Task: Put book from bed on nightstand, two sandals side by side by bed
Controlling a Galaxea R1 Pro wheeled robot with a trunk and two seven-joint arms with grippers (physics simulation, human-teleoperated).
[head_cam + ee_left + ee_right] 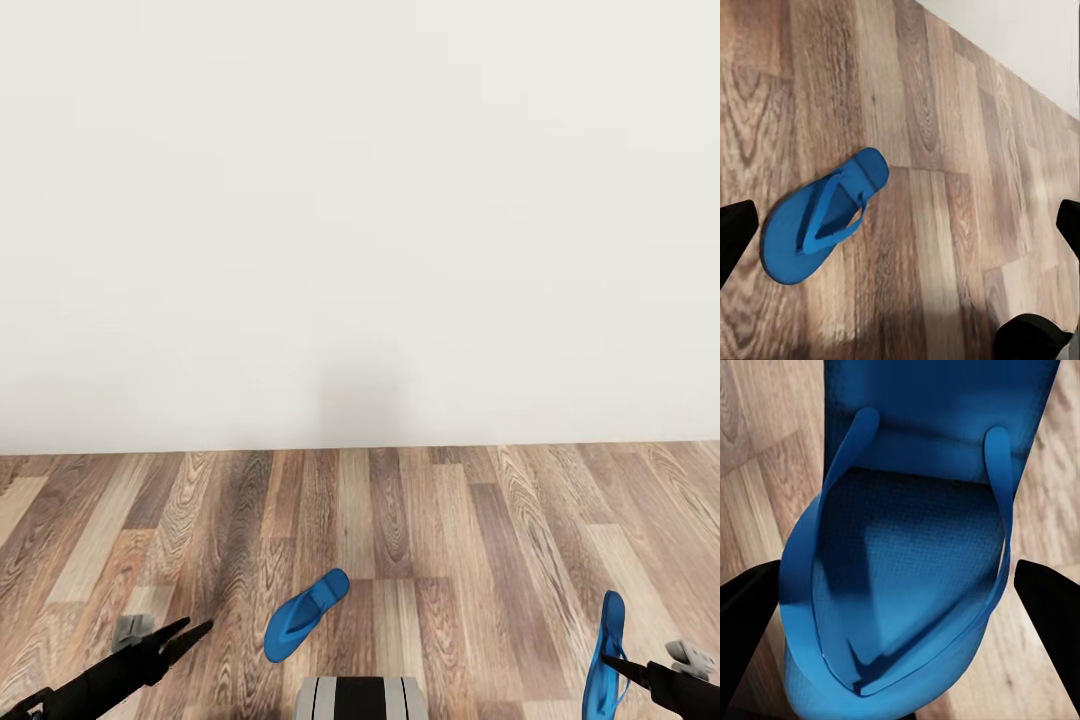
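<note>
At the near left of the head view, the black left gripper [185, 632] reaches forward over the light-brown wood plank floor [420, 540], its two thin fingers spread slightly apart with nothing between them. In the left wrist view the dark fingertips [735, 232] stand wide at either edge of the picture, so the jaws are apart and empty.

Just to the right of that gripper, near the middle of the floor, lies the first bright blue flat flip-flop sandal [305, 613]. It rests sole-down on the planks, strap side up, angled so that its narrower end points toward the far right and its broader end toward the near left. The left wrist view shows the same sandal [821, 217] lying flat on the floor, apart from the fingers, with its thin blue thong strap arching over the footbed.

A grey and black striped part of the robot's base [360, 698] sits at the near edge, just right of this sandal.

Behind everything, a plain white wall [360, 220] meets the floor along a straight line.

At the near right, the second bright blue flip-flop sandal [606, 655] stands on edge, lifted and turned sideways. The black right gripper [630, 668] has its jaws clamped on it. In the right wrist view this sandal [907, 540] sits close between the two dark fingers [1050, 622], strap toward the camera.
</note>
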